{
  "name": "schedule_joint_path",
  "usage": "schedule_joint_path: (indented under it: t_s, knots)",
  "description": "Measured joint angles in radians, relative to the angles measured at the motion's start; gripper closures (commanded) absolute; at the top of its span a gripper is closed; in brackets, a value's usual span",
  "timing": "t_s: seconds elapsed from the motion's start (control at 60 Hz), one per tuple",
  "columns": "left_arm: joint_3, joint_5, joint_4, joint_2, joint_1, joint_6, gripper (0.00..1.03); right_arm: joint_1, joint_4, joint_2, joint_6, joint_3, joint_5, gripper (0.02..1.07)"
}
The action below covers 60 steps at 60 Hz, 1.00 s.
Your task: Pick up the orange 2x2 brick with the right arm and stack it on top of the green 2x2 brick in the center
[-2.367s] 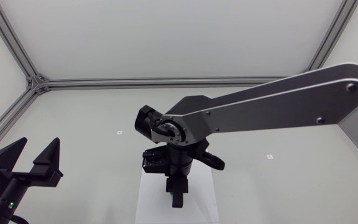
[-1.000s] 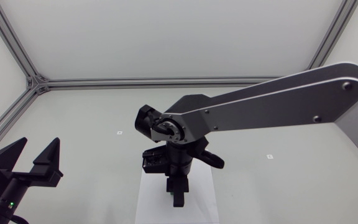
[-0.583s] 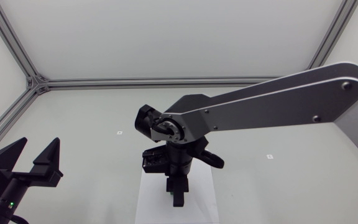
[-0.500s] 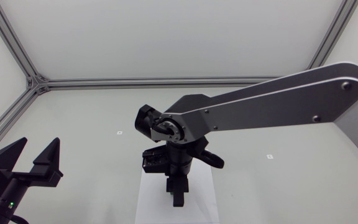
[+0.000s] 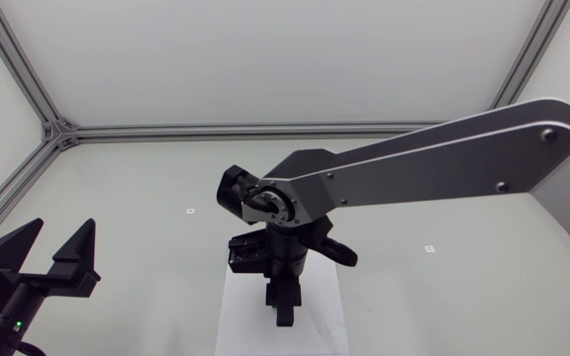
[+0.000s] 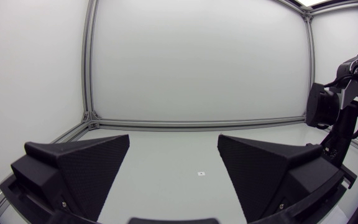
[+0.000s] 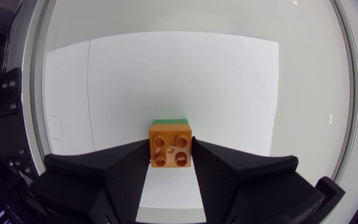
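In the right wrist view the orange 2x2 brick (image 7: 169, 144) sits studs up on the green 2x2 brick (image 7: 171, 120), of which only a thin far edge shows. My right gripper (image 7: 169, 163) is shut on the orange brick, one finger against each side. From the head view the right arm reaches to the table's middle and its gripper (image 5: 283, 309) points down over the white sheet (image 5: 237, 318), hiding both bricks. My left gripper (image 5: 54, 259) stands open and holds nothing at the table's left front.
The bricks stand on the white sheet (image 7: 166, 74), which lies on the pale table. From the left wrist view, the open left gripper (image 6: 173, 180) looks across the bare table toward the right arm (image 6: 335, 118). Small markers (image 5: 190, 211) dot the surface.
The right arm's wrist has shifted only a touch over the sheet. The left arm has not moved.
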Motion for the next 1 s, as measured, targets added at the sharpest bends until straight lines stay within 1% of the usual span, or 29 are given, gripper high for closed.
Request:
schedule_joint_path:
  t_s: [0.217, 0.283, 0.367, 0.4, 0.45, 0.483, 0.533, 0.567, 0.583, 0.6, 0.717, 1.0]
  knots:
    - [0.000, 0.000, 0.000, 0.000, 0.000, 0.000, 0.04, -0.001, 0.000, 0.000, 0.000, 0.000, 0.000, 0.54]
    - [0.000, 0.000, 0.000, 0.000, 0.000, 0.000, 0.04, -0.001, 0.000, 0.000, 0.000, 0.000, 0.000, 0.50]
    - [0.000, 0.000, 0.000, 0.000, 0.000, 0.000, 0.04, -0.001, 0.000, 0.000, 0.000, 0.000, 0.000, 0.50]
    - [0.000, 0.000, 0.000, 0.000, 0.000, 0.000, 0.04, -0.001, 0.000, 0.000, 0.000, 0.000, 0.000, 0.45]
    - [0.000, 0.000, 0.000, 0.000, 0.000, 0.000, 0.04, -0.001, 0.000, 0.000, 0.000, 0.000, 0.000, 0.44]
    - [0.000, 0.000, 0.000, 0.000, 0.000, 0.000, 0.04, -0.001, 0.000, 0.000, 0.000, 0.000, 0.000, 0.37]
    - [0.000, 0.000, 0.000, 0.000, 0.000, 0.000, 0.04, -0.001, 0.000, 0.000, 0.000, 0.000, 0.000, 0.34]
    - [0.000, 0.000, 0.000, 0.000, 0.000, 0.000, 0.04, -0.001, 0.000, 0.000, 0.000, 0.000, 0.000, 0.29]
    - [0.000, 0.000, 0.000, 0.000, 0.000, 0.000, 0.04, -0.001, 0.000, 0.000, 0.000, 0.000, 0.000, 0.22]
    - [0.000, 0.000, 0.000, 0.000, 0.000, 0.000, 0.04, -0.001, 0.000, 0.000, 0.000, 0.000, 0.000, 0.19]
    - [0.000, 0.000, 0.000, 0.000, 0.000, 0.000, 0.04, -0.001, 0.000, 0.000, 0.003, 0.000, 0.000, 0.06]
    - [0.000, 0.000, 0.000, 0.000, 0.000, 0.000, 0.04, -0.001, -0.010, -0.031, 0.009, -0.002, 0.000, 0.06]
